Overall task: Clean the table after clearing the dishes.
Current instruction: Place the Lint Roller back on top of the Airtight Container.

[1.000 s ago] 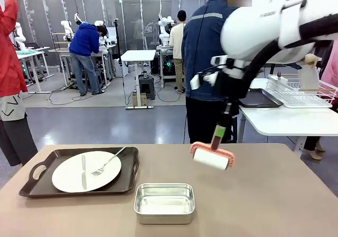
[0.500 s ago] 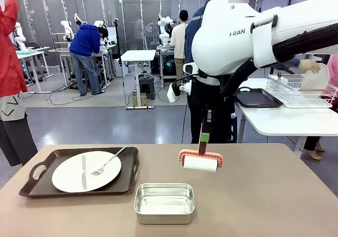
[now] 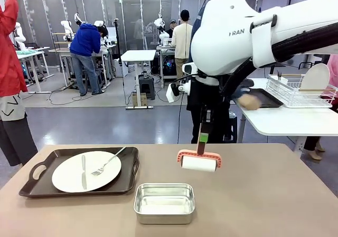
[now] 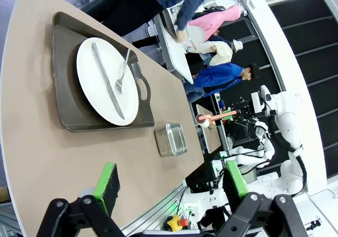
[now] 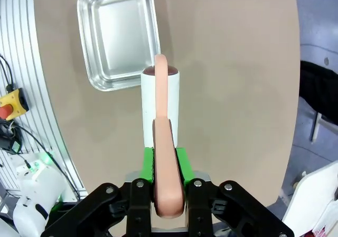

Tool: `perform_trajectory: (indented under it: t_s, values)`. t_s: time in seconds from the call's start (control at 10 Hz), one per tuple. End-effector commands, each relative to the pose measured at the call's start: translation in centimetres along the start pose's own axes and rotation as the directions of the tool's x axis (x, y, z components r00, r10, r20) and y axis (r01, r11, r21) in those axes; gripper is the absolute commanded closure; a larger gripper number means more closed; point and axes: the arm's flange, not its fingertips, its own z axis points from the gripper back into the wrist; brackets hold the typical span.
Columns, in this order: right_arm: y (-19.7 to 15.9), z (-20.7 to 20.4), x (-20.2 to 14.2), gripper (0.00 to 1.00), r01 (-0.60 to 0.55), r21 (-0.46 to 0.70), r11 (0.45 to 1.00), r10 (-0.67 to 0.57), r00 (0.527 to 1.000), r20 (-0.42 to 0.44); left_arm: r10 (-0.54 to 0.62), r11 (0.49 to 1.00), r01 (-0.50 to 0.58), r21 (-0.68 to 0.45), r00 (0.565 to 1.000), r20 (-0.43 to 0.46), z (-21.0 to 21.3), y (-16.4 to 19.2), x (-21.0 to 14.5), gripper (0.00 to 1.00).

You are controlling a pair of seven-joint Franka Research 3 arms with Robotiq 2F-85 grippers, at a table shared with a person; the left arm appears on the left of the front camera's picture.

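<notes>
One round white plate [image 3: 68, 176] lies left of one rectangular steel pan [image 3: 164, 201]. Right pincer [image 5: 167, 158] pinches one roller [image 3: 199, 164]; left pincer [image 4: 171, 179] spread.

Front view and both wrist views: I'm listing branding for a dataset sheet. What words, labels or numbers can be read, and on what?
"RAN": dark letters on the white housing of the right arm, seemingly part of a longer word.
Lint roller, plate, steel pan: no print visible.
</notes>
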Motion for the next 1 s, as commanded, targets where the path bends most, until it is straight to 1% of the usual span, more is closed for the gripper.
perform_trajectory:
  t_s: [0.0, 0.2, 0.5, 0.7, 0.8, 0.9]
  values:
    - [-0.3, -0.4, 3.6, 0.79, -0.107, 0.041, 0.993, 0.105, 0.993, 0.052, -0.004, 1.0, 0.004, -0.006, 1.0, 0.003, 0.3, -0.2, -0.1, 0.0]
    - [0.8, -1.5, 7.3, 0.79, -0.187, 0.105, 0.977, 0.187, 0.982, 0.009, -0.004, 1.0, 0.004, -0.006, 1.0, 0.003, 0.3, -0.2, -0.1, 0.0]
    - [1.8, -4.5, 10.4, 0.79, -0.25, 0.199, 0.948, 0.257, 0.966, -0.011, -0.004, 1.0, 0.004, -0.006, 1.0, 0.003, 0.3, -0.2, -0.1, 0.0]
    - [1.2, -6.5, 11.7, 0.79, -0.268, 0.239, 0.933, 0.284, 0.958, -0.038, -0.004, 1.0, 0.004, -0.006, 1.0, 0.003, 0.3, -0.2, -0.1, 0.0]
    - [1.0, -7.4, 12.2, 0.79, -0.258, 0.25, 0.933, 0.274, 0.961, -0.032, -0.004, 1.0, 0.004, -0.006, 1.0, 0.003, 0.3, -0.2, -0.1, 0.0]
    - [0.8, -8.4, 12.6, 0.79, -0.253, 0.231, 0.939, 0.265, 0.964, -0.021, -0.004, 1.0, 0.004, -0.006, 1.0, 0.003, 0.3, -0.2, -0.1, 0.0]
